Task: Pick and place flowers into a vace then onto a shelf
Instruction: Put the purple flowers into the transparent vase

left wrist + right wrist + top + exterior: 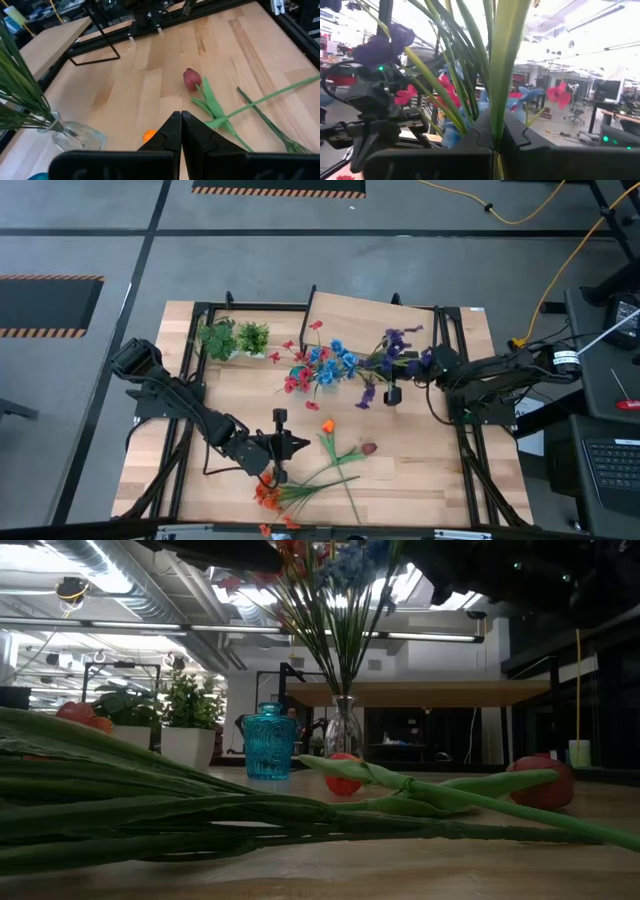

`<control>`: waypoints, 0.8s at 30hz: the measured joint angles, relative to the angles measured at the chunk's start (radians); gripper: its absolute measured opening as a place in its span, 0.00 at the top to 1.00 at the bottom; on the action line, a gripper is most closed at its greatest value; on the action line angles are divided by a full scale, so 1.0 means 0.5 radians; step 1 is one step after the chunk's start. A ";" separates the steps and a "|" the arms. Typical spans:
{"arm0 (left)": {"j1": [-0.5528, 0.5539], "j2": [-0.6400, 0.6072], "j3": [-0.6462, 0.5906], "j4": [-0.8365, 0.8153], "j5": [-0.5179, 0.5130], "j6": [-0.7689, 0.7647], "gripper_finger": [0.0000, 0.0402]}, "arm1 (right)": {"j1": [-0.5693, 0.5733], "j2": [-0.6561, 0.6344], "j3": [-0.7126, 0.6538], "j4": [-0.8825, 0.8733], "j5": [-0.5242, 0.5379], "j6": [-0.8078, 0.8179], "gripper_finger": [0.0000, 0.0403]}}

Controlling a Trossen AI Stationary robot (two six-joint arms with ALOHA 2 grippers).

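Note:
A clear glass vase [343, 732] holds red and blue flower sprays [320, 368]. My right gripper [388, 372] is beside them, shut on a purple spray [400, 342]. On the near part of the table lie an orange tulip [327, 425], a dark red tulip [368, 448] and an orange-bloomed spray [268, 495], flat on their stems. My left gripper [303, 445] hovers shut above the table between the vase and these flowers, touching nothing; its wrist view shows its tips [181, 119] over bare wood. The shelf [370, 310] stands at the far edge. My right gripper [495, 142] pinches the purple spray's green stem [496, 120] between its two fingers. It comes level from the table's right. Stem and leaves rise past the fingers, with a purple bloom [390, 45] beyond. Where the stem's lower end sits does not show.
Two leafy plants in white pots [235, 338] stand at the far left. A blue glass jar [270, 740] stands next to the vase. Black frame rails [458, 380] run along both table sides. Bare wood [430, 450] lies near right.

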 joint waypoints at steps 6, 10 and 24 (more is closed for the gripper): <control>0.010 0.000 0.000 0.000 -0.002 0.047 1.00 | 0.001 0.020 0.014 -0.112 0.002 0.007 0.99; 0.046 0.000 0.000 0.001 -0.003 0.055 0.99 | 0.001 0.058 0.014 -0.091 0.004 0.042 0.99; 0.083 0.001 -0.001 0.001 -0.002 -0.001 0.99 | 0.001 0.117 0.014 0.008 0.026 -0.008 0.99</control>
